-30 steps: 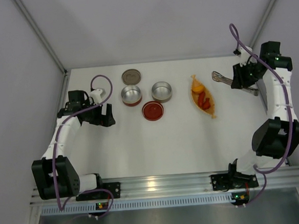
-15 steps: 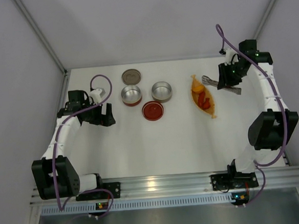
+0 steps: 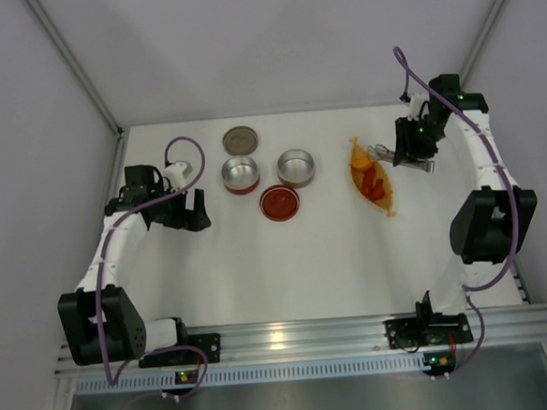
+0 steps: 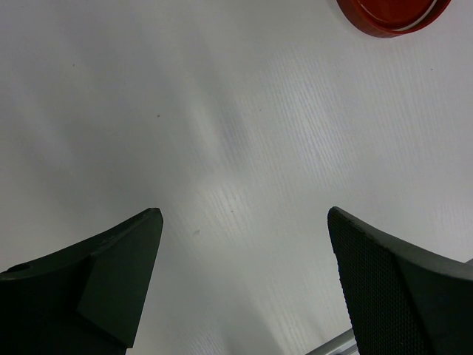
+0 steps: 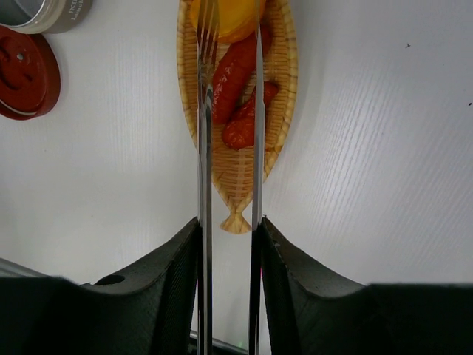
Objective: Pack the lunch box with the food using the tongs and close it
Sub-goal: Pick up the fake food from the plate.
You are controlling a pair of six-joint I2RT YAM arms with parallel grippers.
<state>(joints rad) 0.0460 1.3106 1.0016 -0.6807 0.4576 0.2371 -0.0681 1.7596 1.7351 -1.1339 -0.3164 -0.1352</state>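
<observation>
My right gripper (image 5: pixel 229 222) is shut on the tongs (image 5: pixel 205 148), with each finger pressed against the outside of one thin metal arm. The arms stand slightly apart and reach out over the orange leaf-shaped dish (image 5: pixel 281 89). Their tips are at the round orange-yellow food piece (image 5: pixel 233 18), on either side of the red slices (image 5: pixel 233 70). From above, the tongs (image 3: pixel 382 150) point left at the dish's far end (image 3: pixel 355 147). The lunch box is two open round tins (image 3: pixel 239 174) (image 3: pixel 296 166). My left gripper (image 4: pixel 244 214) hangs open over bare table.
A red lid (image 3: pixel 280 203) lies in front of the tins and a brown lid (image 3: pixel 240 139) behind them. The red lid's edge (image 4: pixel 392 11) shows at the top of the left wrist view. Enclosure walls stand close on the left, the right and the far side.
My right arm has swung left, carrying the tongs from the table's right edge to the far end of the dish. The left arm has not moved.
</observation>
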